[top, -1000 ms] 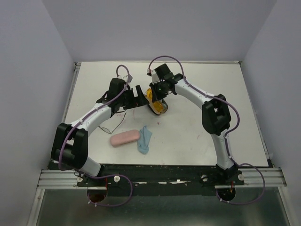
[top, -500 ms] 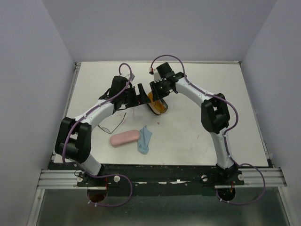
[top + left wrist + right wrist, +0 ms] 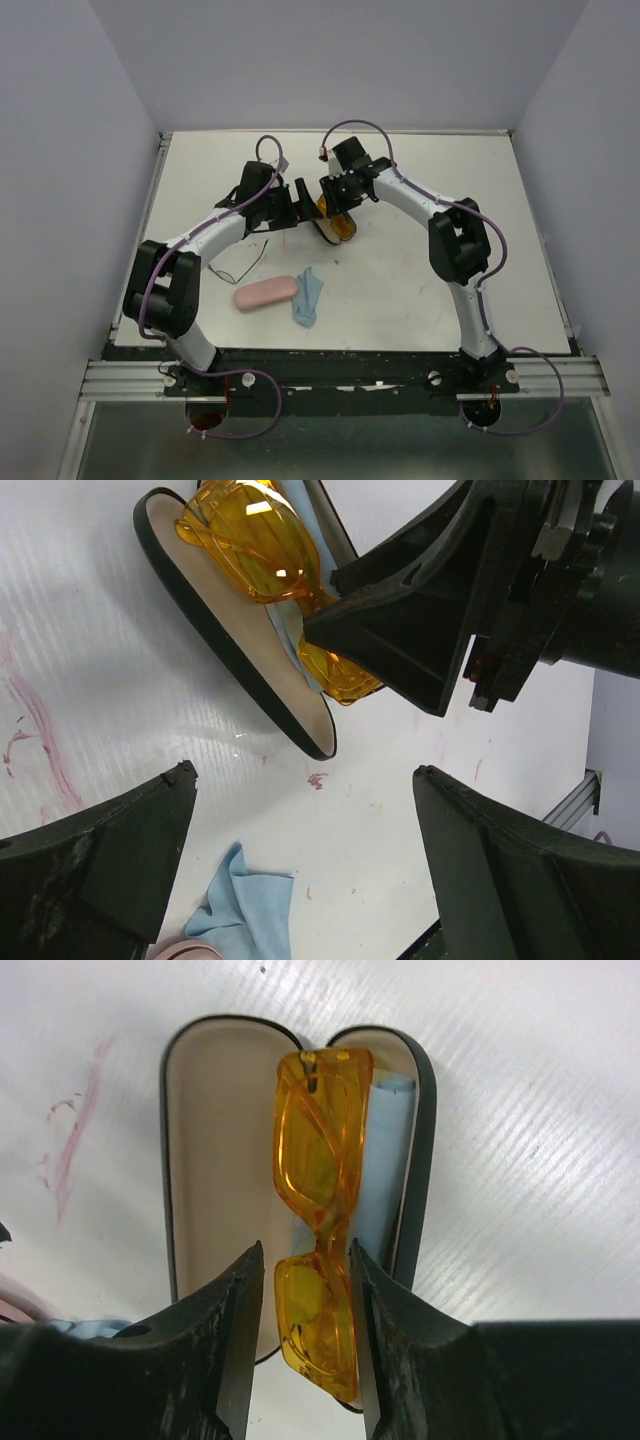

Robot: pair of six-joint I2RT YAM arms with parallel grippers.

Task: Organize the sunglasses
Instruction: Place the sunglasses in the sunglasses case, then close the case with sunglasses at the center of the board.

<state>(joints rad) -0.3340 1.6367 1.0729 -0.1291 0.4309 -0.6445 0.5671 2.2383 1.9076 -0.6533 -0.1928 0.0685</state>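
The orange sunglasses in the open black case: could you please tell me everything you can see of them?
The translucent orange-yellow plastic sunglasses are folded, a slim wraparound pair with two lenses joined at a narrow bridge. They lie lengthwise in the open black clamshell case, in the half that holds a light-blue cloth, resting partly on it. The right gripper straddles the bridge with its jaws apart. A sliver of lining shows on one side, so it does not seem to clamp them.

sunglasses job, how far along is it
Done: the sunglasses lie in the open black case, on its blue cloth. In hand: the right jaws straddle the bridge, standing apart, not pinching. To do: pull clear and shut the case lid; the left jaws hang wide open nearby.
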